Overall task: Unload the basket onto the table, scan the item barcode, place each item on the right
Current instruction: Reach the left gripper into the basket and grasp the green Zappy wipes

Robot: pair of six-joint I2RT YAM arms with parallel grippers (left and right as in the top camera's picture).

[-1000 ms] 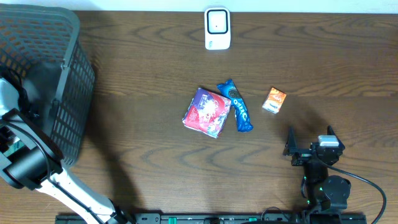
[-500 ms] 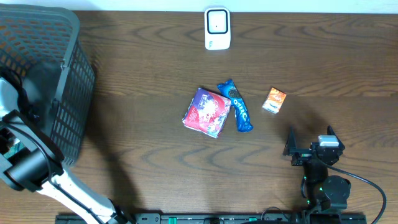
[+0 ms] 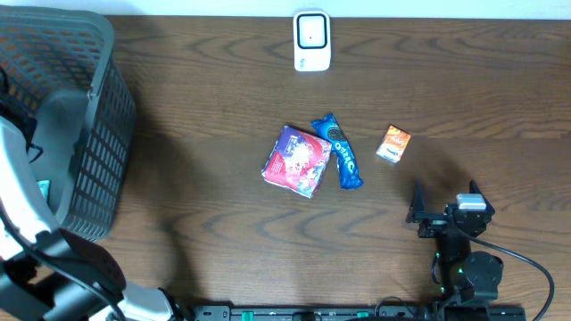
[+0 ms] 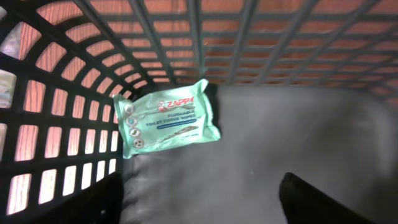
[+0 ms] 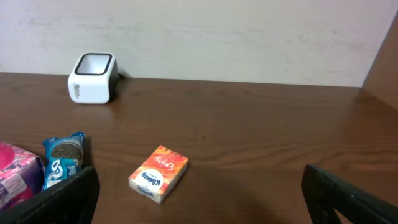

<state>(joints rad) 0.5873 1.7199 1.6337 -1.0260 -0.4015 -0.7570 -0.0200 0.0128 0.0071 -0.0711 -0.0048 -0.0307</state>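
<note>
Dark wood-grain table (image 3: 205, 107) is filling the overhead view, with a pale wall running along its 12 o'clock edge. A white scanner (image 3: 311, 40) is sitting at 12 o'clock, and a black mesh basket (image 3: 98, 134) is taking up the 9 to 10 o'clock corner.

Near the middle, a pink packet (image 3: 297, 160) is lying with a blue biscuit pack (image 3: 342, 156) just beside it at its 3 o'clock. An orange tissue box (image 3: 393, 143) is lying apart, further towards 3 o'clock.

The left gripper (image 4: 199, 202) is hanging inside the basket. A green wipes pack (image 4: 169, 118) is lying flat on the basket floor, towards 10 o'clock in the wrist view and clear of the tool. Both fingers are showing, standing well off centre with nothing between them. So the jaws are reading as parted and gripping nothing.

The right gripper (image 5: 202, 205) is waiting at 5 o'clock, jaws spread wide and empty, looking across at the tissue box.

This appears to be the pick-up of one item. Three items are waiting on the table, not yet taken to the scanner. The next move is calling for the left arm to reach down into the basket for the wipes pack. It then has to turn the barcode face towards the scanner window. No barcode is showing on any item from here.
</note>
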